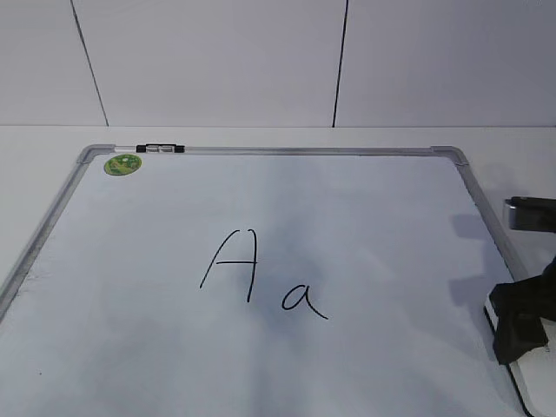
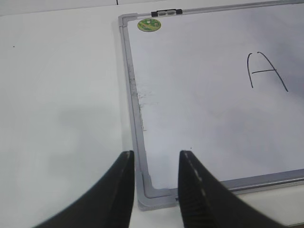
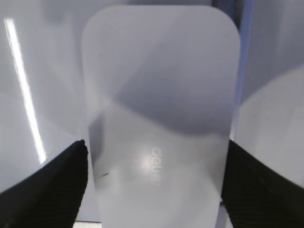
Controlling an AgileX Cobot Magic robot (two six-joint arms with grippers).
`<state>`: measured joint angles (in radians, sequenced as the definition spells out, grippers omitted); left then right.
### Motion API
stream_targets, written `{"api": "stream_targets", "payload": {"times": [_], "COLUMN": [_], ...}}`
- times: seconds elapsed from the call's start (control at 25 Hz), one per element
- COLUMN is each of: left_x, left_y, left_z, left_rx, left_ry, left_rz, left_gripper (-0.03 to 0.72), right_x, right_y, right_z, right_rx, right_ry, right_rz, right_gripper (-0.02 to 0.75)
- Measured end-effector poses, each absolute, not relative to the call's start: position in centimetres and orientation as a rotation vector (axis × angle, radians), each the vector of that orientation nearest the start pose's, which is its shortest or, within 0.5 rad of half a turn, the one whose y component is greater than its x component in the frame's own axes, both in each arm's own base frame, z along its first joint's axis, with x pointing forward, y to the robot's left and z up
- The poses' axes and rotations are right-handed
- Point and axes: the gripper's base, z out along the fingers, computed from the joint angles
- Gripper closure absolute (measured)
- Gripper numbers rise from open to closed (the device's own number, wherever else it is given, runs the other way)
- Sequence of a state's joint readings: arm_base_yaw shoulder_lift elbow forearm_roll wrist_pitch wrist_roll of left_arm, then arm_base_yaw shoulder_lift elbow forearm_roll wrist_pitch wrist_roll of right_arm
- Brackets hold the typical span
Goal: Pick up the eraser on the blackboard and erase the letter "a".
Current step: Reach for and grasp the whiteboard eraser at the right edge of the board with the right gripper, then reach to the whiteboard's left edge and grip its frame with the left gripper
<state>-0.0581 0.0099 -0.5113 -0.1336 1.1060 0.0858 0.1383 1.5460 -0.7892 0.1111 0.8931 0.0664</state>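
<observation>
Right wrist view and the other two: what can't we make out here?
- White rounded plastic eraser: in the exterior view the right gripper covers part of it and the picture's edge cuts it off.
- Contact: right wrist view shows the jaws wide beside the eraser; whether they touch it is unclear.
- Grey lettering on the eraser: blurred by glare in the right wrist view.
- Small handwritten "a": outside the left wrist view's right edge.
- Left gripper: outside the exterior view.

The white eraser [image 3: 159, 118], rounded with faint grey lettering, lies flat at the right edge of the silver-framed board [image 1: 365, 217], which lies flat and bears a thin black handwritten "a" [image 1: 304, 300] near its middle.
</observation>
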Motion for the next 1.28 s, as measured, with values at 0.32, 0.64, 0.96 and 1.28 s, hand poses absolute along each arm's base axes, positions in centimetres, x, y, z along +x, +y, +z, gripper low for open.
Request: {"api": "stream_targets", "payload": {"times": [0.32,0.64,0.96,1.28], "left_x": [-0.76,-0.76,-0.76,-0.76], "left_y": [-1.04,-1.04,-1.04,-1.04], "left_z": [27.74,27.74,27.74,27.74], "left_rx": [0.16,0.16,0.16,0.16], "left_ry": [2.078,2.078,2.078,2.078], "left_rz": [-0.144,-0.144,-0.144,-0.144], "left_gripper": [0.449,0.449,0.449,0.449], "right_x": [24.02,24.02,24.02,24.02], "right_y": [4.05,4.05,4.05,4.04], "right_z": [17.6,17.6,17.6,17.6], "right_rx": [-0.015,-0.015,-0.015,-0.016], "right_ry": [3.138,3.138,3.138,3.138], "right_rz": [0.121,0.121,0.121,0.121], "right_gripper": [0.151,0.155,0.174,0.176]}}
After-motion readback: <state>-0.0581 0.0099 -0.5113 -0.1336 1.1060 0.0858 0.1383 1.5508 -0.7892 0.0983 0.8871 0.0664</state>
